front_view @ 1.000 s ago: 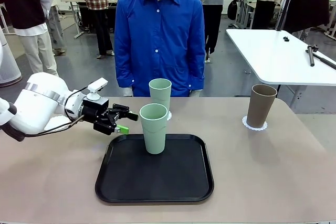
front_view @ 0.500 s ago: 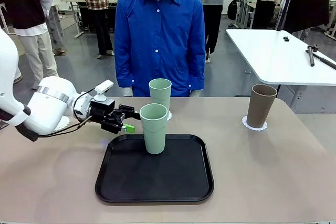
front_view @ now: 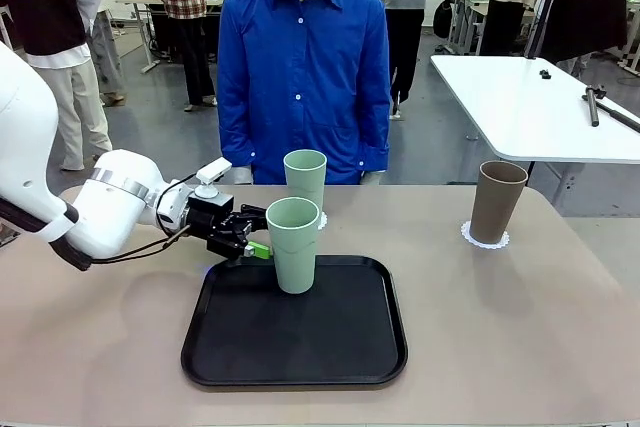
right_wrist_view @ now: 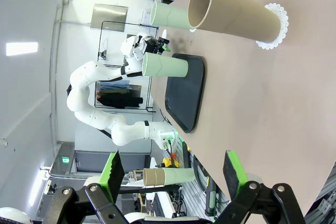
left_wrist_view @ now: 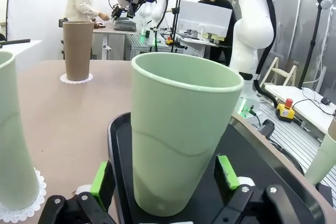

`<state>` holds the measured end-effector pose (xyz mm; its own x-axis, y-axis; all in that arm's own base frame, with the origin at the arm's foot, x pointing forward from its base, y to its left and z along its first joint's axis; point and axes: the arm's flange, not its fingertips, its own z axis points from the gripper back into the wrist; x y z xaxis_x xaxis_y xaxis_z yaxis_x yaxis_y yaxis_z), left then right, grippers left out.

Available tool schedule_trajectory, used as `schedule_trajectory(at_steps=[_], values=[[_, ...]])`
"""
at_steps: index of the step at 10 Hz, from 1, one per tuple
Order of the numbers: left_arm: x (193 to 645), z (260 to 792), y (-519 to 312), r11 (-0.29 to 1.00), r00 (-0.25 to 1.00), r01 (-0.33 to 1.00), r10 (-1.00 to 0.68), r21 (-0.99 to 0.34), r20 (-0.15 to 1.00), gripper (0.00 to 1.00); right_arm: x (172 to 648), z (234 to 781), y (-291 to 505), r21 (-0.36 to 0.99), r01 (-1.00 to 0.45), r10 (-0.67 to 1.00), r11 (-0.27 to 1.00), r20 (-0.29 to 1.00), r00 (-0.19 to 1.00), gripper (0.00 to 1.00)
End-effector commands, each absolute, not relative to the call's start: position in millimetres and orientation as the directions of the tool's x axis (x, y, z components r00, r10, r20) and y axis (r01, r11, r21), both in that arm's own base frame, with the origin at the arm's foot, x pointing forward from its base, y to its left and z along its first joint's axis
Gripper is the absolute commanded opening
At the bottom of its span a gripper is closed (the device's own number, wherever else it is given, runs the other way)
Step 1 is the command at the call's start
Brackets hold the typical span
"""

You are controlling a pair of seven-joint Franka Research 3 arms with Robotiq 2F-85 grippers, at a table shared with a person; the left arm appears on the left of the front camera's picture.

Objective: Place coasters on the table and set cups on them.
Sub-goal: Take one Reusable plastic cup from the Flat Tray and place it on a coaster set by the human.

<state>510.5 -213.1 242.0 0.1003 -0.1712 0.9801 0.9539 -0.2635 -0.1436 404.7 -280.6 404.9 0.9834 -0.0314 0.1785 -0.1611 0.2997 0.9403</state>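
A pale mint cup (front_view: 293, 245) stands upright on the black tray (front_view: 340, 347). My left gripper (front_view: 256, 238) is open at its left side. In the left wrist view this cup (left_wrist_view: 181, 140) stands between the green pads (left_wrist_view: 100, 179), low on its wall, and the jaws are not closed on it. Another mint cup (front_view: 305, 181) stands on a lacy white coaster (left_wrist_view: 21, 211) just behind the tray. The brown cup (front_view: 497, 201) stands on its coaster (front_view: 485, 240) at the table's (front_view: 520, 327) far right. My right gripper (right_wrist_view: 173, 174) is open and empty, away from the brown cup (right_wrist_view: 236, 17).
A person in a blue shirt (front_view: 304, 67) stands at the far edge, hands out of view. A white table (front_view: 530, 107) stands behind on the right. Bare tabletop lies to the left and right of the tray.
My left gripper has moved right toward the mint cup on the tray until its fingers flank the cup. The cups and tray have not moved.
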Motion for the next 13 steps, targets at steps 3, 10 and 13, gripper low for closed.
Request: schedule_trajectory(at_steps=[3,10,13], values=[[507.4,230.9,-219.9,-0.331,0.055,0.937,-0.171,-0.110,0.984,1.00,404.9,404.7,-281.0,0.940,-0.157,-0.035,0.302,0.176,0.984,1.00],[509.9,224.5,-240.8,-0.340,0.033,0.935,-0.203,-0.102,0.979,1.00,404.9,404.7,-281.0,0.940,-0.157,-0.035,0.302,0.176,0.984,1.00],[510.1,224.2,-253.7,-0.364,0.036,0.925,-0.211,-0.112,0.977,1.00,404.9,404.7,-281.0,0.940,-0.157,-0.035,0.302,0.176,0.984,1.00]])
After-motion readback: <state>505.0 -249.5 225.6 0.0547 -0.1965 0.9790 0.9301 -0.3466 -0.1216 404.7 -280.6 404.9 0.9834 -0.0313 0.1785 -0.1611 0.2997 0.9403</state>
